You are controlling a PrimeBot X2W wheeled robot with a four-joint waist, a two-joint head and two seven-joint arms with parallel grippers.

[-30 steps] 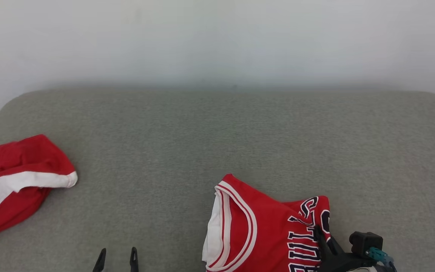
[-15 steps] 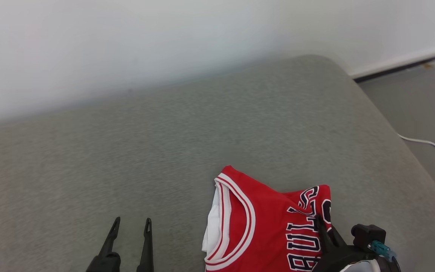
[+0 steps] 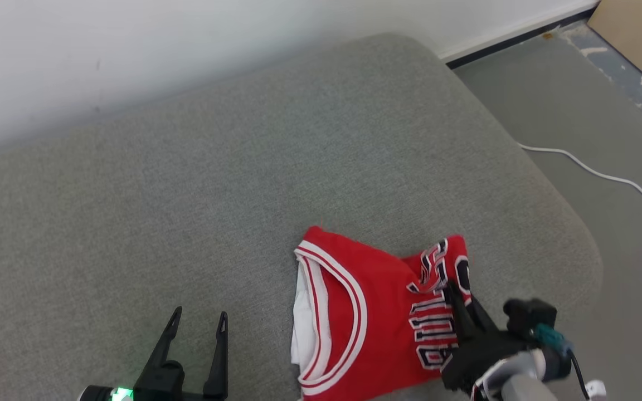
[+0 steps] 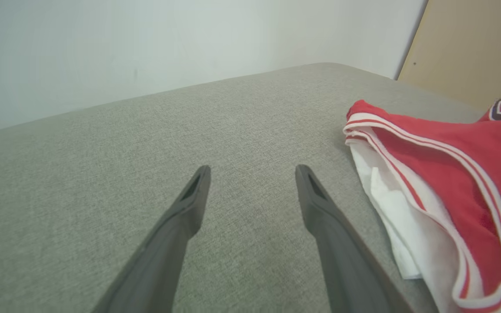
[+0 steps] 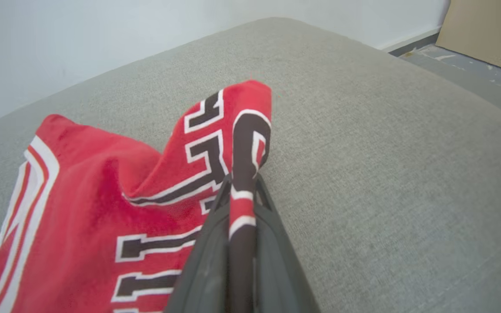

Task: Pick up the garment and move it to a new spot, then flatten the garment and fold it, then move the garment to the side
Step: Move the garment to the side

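Observation:
The garment (image 3: 377, 312) is a red jersey with white trim and dark lettering, lying folded near the front right of the grey cushion (image 3: 232, 184). My right gripper (image 3: 455, 292) is shut on a fold of the garment (image 5: 102, 208) at its lettered right edge, the cloth pinched between the fingers (image 5: 215, 243) and lifted into a ridge. To the left of the garment (image 4: 446, 182), my left gripper (image 3: 197, 322) hovers open over bare cushion (image 4: 146, 139), nothing between its fingers (image 4: 189, 208).
The cushion's rounded right edge (image 3: 577, 239) drops to a grey floor (image 3: 588, 100) with a white cable (image 3: 599, 175) lying on it. A white wall (image 3: 131, 44) runs behind. A tan panel (image 3: 638, 33) stands at the far right.
The head camera has swung right, so the other red and white cloth at the left has left the picture and the floor has come in. Both grippers keep their states.

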